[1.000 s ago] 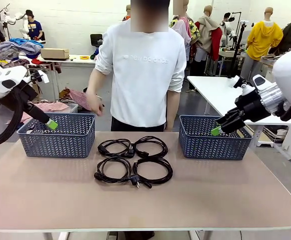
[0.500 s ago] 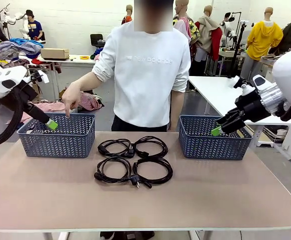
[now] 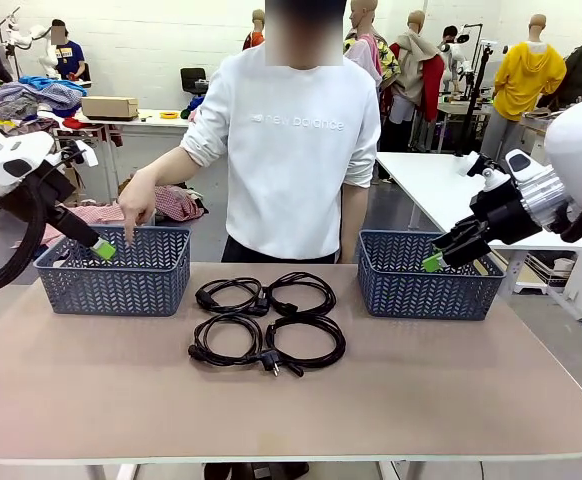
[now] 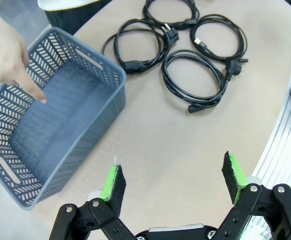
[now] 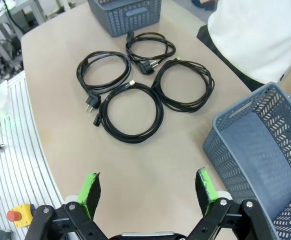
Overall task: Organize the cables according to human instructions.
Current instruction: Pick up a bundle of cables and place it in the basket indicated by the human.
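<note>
In the middle of the table (image 3: pixel 421 390), between the left basket (image 3: pixel 111 285) and the right basket (image 3: pixel 431 295), the four cables (image 3: pixel 264 303) lie as loose black coils. Two are in the far row and two in the near row, and they touch each other. The person stands at the far side, and the person's hand (image 3: pixel 136 205) points with one finger down into the left basket. The left gripper (image 3: pixel 104 248) hovers in the air by the left end of this basket, its green pads wide apart and holding nothing. The right gripper (image 3: pixel 431 262) hangs by the right basket, fingers also spread and empty. Both grippers are well apart from the cables.
</note>
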Action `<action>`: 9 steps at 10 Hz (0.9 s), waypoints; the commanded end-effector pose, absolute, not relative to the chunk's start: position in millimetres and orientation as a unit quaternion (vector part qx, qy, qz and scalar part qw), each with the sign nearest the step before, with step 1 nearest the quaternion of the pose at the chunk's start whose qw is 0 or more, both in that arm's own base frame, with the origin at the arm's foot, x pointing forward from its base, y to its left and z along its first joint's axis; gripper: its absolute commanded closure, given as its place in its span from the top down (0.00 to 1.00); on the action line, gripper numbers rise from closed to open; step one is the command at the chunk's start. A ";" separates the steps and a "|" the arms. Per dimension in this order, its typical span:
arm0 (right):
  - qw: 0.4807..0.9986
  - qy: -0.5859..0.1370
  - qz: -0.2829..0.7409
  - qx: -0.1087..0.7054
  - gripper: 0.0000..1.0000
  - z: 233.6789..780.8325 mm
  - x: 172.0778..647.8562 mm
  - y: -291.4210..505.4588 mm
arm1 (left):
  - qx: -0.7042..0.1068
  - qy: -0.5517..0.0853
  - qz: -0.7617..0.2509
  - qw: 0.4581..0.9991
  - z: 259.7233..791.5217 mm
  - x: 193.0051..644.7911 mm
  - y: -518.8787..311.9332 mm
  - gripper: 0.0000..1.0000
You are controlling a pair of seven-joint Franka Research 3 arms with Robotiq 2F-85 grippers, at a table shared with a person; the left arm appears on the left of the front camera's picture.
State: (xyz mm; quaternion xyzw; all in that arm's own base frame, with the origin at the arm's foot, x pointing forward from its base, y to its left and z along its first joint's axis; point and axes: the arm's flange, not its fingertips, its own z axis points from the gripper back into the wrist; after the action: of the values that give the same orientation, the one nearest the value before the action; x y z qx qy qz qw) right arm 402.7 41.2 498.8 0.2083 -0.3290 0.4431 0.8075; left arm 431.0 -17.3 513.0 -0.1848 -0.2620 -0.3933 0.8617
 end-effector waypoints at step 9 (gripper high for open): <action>0.796 -0.340 0.451 0.217 1.00 497.3 406.6 40.7 | -0.062 -0.196 -0.612 0.764 489.2 445.9 -164.1 1.00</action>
State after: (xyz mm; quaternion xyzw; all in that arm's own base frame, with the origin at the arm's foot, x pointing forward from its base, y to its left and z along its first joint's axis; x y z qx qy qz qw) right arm 402.6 41.8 498.7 0.2079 -0.3285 0.4437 0.8075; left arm 437.0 -161.2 491.9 -0.0803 -0.1947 -0.5897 0.7797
